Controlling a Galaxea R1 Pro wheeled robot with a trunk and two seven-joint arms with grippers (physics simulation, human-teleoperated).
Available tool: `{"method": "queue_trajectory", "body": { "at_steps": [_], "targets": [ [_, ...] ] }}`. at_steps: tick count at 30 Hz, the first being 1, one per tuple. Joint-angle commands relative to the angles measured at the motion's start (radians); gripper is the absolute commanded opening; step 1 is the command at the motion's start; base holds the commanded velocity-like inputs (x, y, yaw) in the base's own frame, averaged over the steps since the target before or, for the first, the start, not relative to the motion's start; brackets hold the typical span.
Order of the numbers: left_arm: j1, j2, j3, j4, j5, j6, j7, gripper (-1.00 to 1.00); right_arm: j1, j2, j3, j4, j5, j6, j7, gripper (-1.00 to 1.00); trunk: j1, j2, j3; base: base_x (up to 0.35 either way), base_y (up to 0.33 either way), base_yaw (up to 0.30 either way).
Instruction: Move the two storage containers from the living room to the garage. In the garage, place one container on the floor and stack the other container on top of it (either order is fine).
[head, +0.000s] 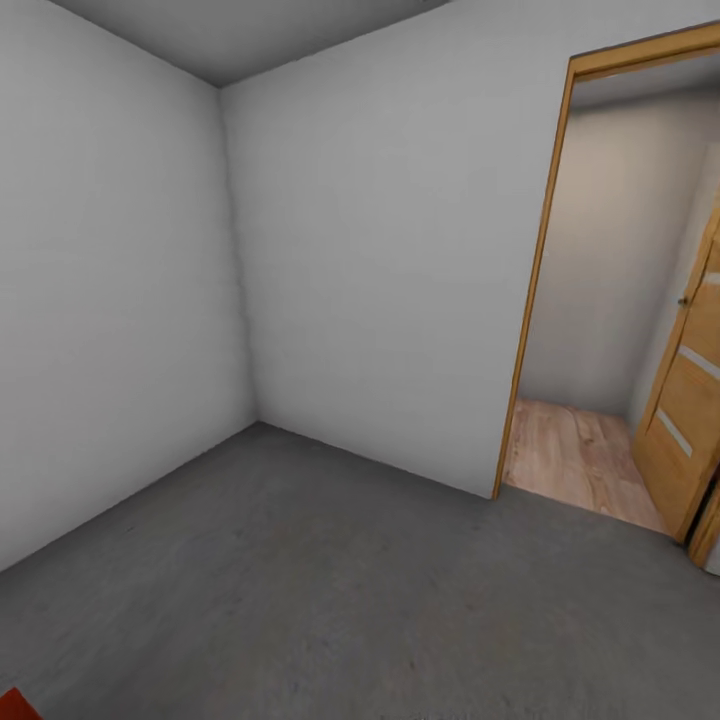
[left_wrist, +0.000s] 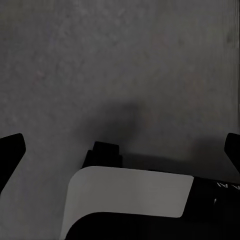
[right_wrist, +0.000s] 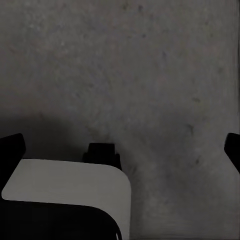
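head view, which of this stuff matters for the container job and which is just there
Job:
- red-orange container corner at the frame's lower left edge
- dark grey garage floor

Just there:
- pale grey walls
- wooden door, open
- wood-floored hallway

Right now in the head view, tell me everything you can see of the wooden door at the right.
The wooden door is light brown with a wood-grain look and pale frosted strips set across its panels. It stands swung open at the right of a wood-framed doorway, beyond which lies light plank flooring. A small dark handle shows on its edge. The picture's edge cuts it off.
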Motion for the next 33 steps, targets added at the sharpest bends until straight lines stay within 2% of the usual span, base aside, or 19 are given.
{"method": "queue_trajectory", "body": {
  "at_steps": [1,14,19,26,33],
  "targets": [
    [0.000,0.001,-0.008,0.000,0.010,0.000,-0.001,1.00,-0.002,0.000,0.008,0.003,-0.010,-0.006,0.003,1.00,0.000,-0.001,-0.001,0.000,0.000,-0.300],
    [0.023,0.019,-0.013,-0.001,-0.007,0.001,-0.001,1.00,-0.002,0.000,0.008,0.003,-0.011,-0.006,0.003,1.00,0.000,-0.001,-0.001,0.000,0.000,-0.300],
    [0.031,0.040,-0.015,-0.001,-0.030,0.000,-0.001,1.00,-0.002,0.000,0.008,0.003,-0.011,-0.006,0.003,1.00,0.000,-0.001,-0.001,0.000,0.000,-0.300],
    [0.032,0.066,-0.016,-0.001,-0.036,-0.001,-0.001,1.00,-0.002,0.000,0.008,0.003,-0.011,-0.006,0.003,1.00,0.000,-0.001,-0.001,0.000,0.000,-0.300],
    [0.032,0.064,-0.016,-0.001,-0.038,-0.004,-0.001,1.00,-0.002,0.000,0.008,0.003,-0.011,-0.006,0.003,1.00,0.000,-0.001,-0.001,0.000,0.000,-0.300]
  ]
}}
